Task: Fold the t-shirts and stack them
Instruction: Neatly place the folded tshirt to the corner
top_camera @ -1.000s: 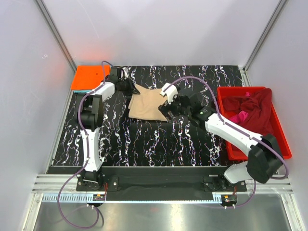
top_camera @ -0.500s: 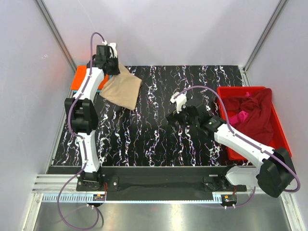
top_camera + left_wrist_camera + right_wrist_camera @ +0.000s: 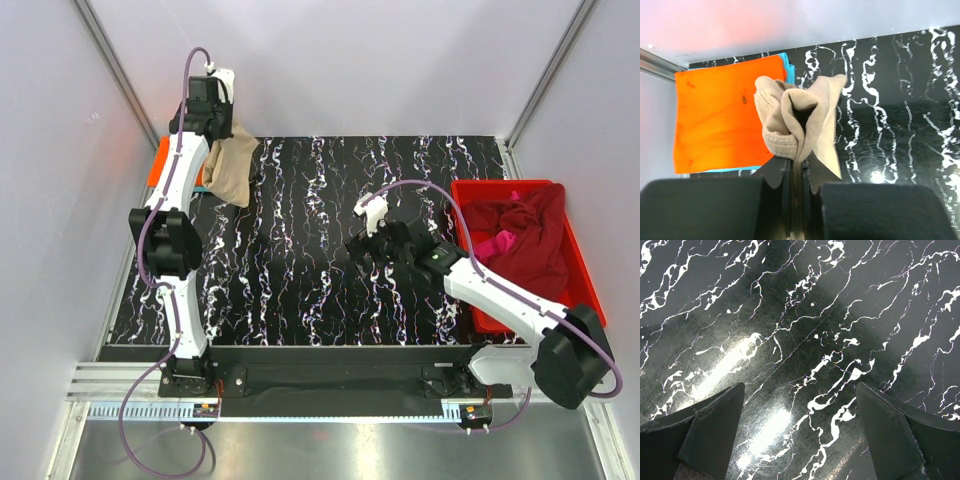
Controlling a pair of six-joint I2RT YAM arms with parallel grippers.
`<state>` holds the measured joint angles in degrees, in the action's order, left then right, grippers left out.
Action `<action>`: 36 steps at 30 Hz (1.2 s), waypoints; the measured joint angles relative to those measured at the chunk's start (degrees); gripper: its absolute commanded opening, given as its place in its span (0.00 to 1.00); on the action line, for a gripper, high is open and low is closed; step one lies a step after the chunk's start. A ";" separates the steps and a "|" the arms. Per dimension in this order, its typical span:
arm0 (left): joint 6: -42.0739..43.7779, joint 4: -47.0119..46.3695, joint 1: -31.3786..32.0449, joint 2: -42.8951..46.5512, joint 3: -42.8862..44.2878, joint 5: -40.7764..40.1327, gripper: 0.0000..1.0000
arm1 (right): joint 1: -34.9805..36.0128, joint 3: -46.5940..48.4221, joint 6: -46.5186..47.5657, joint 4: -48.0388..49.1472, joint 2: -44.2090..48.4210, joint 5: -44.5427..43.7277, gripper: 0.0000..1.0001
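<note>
My left gripper (image 3: pixel 210 125) is raised at the back left, shut on the folded tan t-shirt (image 3: pixel 232 170), which hangs from it above the table. In the left wrist view the tan t-shirt (image 3: pixel 800 117) is pinched between my jaws, with the orange t-shirt (image 3: pixel 720 115) lying flat below on a light blue one (image 3: pixel 786 62). The orange t-shirt (image 3: pixel 160 160) lies at the back left corner. My right gripper (image 3: pixel 362 248) is open and empty over the bare table middle. Maroon (image 3: pixel 530 225) and pink (image 3: pixel 497 243) t-shirts lie in the red bin (image 3: pixel 520 310).
The black marbled table (image 3: pixel 300 270) has white walls behind and at both sides. The red bin stands along the right edge. A metal rail (image 3: pixel 660 65) runs past the orange t-shirt at the left.
My left gripper lifted the tan t-shirt off the table and carried it left and up towards the orange t-shirt. My right gripper stayed open and drew back slightly.
</note>
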<state>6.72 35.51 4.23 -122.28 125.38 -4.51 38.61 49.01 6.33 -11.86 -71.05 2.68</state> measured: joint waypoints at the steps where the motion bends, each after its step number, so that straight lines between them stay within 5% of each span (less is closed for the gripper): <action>1: 0.68 0.00 0.00 0.00 0.00 -0.24 0.00 | 0.00 0.04 0.00 -0.02 -0.24 0.00 1.00; 36: 3.30 -3.21 -5.84 0.24 4.92 2.75 0.00 | 0.00 1.22 -1.66 -0.28 -4.24 2.95 1.00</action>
<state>10.02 32.29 -1.61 -122.04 130.30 -1.76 38.61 50.24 4.67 -12.14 -75.29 5.63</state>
